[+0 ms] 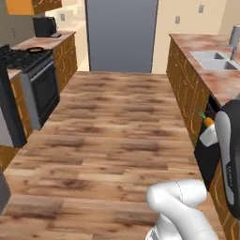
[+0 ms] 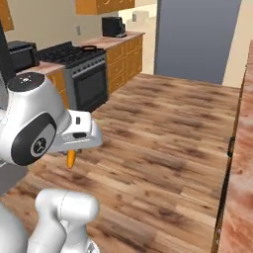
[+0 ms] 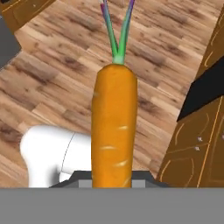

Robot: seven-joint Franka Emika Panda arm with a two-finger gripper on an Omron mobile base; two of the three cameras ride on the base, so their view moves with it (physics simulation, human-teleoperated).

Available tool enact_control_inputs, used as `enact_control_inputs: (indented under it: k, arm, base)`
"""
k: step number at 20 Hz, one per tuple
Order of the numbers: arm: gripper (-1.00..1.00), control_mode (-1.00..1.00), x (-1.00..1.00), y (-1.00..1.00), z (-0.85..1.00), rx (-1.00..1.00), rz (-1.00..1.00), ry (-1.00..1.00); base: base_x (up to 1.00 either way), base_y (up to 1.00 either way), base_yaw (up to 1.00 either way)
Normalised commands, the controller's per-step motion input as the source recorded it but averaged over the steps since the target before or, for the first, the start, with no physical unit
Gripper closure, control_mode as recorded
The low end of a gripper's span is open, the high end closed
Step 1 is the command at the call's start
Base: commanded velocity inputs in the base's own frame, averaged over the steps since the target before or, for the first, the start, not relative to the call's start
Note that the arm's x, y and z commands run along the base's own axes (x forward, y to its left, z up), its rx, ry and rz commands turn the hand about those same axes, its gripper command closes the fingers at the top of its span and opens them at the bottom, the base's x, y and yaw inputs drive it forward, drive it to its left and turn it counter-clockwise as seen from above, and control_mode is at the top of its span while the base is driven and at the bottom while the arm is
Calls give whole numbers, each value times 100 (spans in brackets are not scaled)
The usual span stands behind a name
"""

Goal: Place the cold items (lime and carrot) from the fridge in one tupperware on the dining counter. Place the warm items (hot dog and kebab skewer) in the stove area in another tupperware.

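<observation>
orange tapered carrot [image 3: 113,127] with green top, frame centre, clamped in gripper [image 3: 113,181]: transport step; next, carry to dining-counter tupperware.

A carrot [image 1: 208,121] pokes out beside the arm [image 1: 228,154] below the counter [image 1: 220,84] holding the sink [image 1: 213,60], with the stove [image 1: 33,75] across the floor.

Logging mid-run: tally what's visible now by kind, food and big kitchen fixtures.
Carrot: 1, held in the shut jaws
Stove: 1
Sink: 1
Coffee machine: 1
Total: 4
</observation>
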Motion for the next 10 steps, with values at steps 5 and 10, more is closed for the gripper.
enact_control_inputs:
  k: [5, 10]
  arm:
    - [100, 100, 0, 0, 0, 0, 0, 0]
    - [100, 100, 0, 0, 0, 0, 0, 0]
  base:
    - [-54, 26, -100]
    - [-54, 23, -100]
